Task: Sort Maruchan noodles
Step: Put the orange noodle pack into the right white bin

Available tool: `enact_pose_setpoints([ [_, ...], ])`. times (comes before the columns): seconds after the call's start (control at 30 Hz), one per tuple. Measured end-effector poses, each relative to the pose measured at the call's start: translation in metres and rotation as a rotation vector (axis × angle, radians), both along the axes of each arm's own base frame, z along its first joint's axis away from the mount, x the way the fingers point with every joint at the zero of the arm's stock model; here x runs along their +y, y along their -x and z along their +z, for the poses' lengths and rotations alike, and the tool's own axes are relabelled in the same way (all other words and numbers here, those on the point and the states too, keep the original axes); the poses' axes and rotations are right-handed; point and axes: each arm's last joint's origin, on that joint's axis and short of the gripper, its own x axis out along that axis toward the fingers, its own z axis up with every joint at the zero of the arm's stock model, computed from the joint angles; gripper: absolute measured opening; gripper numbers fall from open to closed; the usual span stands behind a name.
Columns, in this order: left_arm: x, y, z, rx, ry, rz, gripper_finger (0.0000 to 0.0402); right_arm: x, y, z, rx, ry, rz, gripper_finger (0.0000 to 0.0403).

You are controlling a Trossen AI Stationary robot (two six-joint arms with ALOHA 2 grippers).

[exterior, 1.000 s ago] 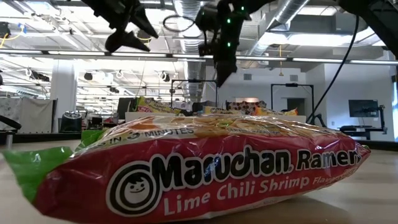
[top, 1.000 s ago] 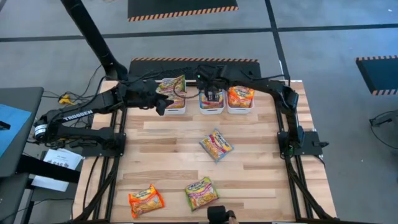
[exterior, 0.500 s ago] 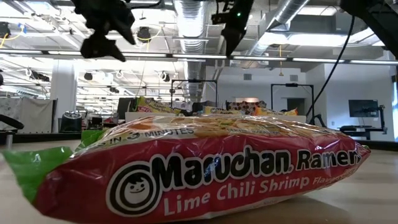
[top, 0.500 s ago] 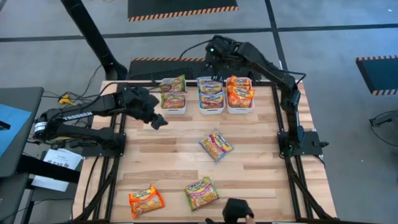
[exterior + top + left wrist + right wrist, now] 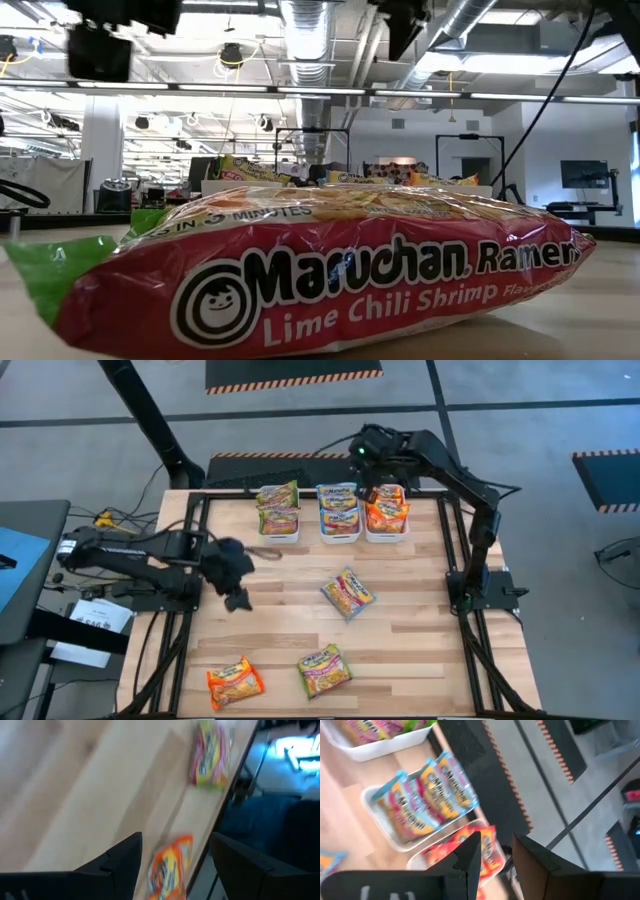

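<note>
the bench [image 5: 400,630] shows pale planked wood, smooth with a soft sheen, and framed by dark matt metal rails [image 5: 465,630]. the noodle packets [image 5: 320,270] are glossy crinkled plastic film catching the ceiling lights, while the white bins [image 5: 380,820] look like smooth, faintly shiny plastic. both end effectors, left [image 5: 175,865] and right [image 5: 495,857], have matt black plastic-looking fingers.

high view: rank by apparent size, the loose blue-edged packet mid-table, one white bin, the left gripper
1. White bin, slightly the largest.
2. Blue-edged packet and left gripper: too alike to rank; the gripper also sits above the table, nearer the camera.
</note>
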Motion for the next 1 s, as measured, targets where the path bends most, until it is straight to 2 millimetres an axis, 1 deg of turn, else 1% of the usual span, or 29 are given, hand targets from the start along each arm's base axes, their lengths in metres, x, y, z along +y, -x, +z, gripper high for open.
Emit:
enact_pose_setpoints([
  [0.13, -0.026, 0.005, -0.006, 0.049, 0.022, -0.065, 0.0219, 0.025, 0.004, 0.003, -0.017, -0.052, -0.028, 0.0134],
  [0.2, -0.037, 0.008, -0.008, 0.061, 0.011, -0.085, 0.0219, 0.036, 0.002, 0.005, -0.055, -0.068, -0.036, 0.0134],
  [0.43, -0.067, 0.020, -0.009, 0.067, -0.049, -0.118, 0.0219, 0.078, -0.008, 0.006, -0.141, -0.180, 0.029, 0.0134],
  [0.57, -0.083, 0.023, -0.015, 0.091, -0.087, -0.129, 0.0219, 0.100, -0.012, 0.006, -0.173, -0.229, 0.049, 0.0134],
  [0.83, -0.123, 0.019, -0.043, 0.189, -0.181, -0.212, 0.0219, 0.138, -0.015, 0.006, -0.220, -0.285, 0.065, 0.0134],
  [1.0, -0.145, 0.012, -0.061, 0.209, -0.191, -0.260, 0.0219, 0.149, -0.015, 0.006, -0.233, -0.302, 0.072, 0.0134],
])
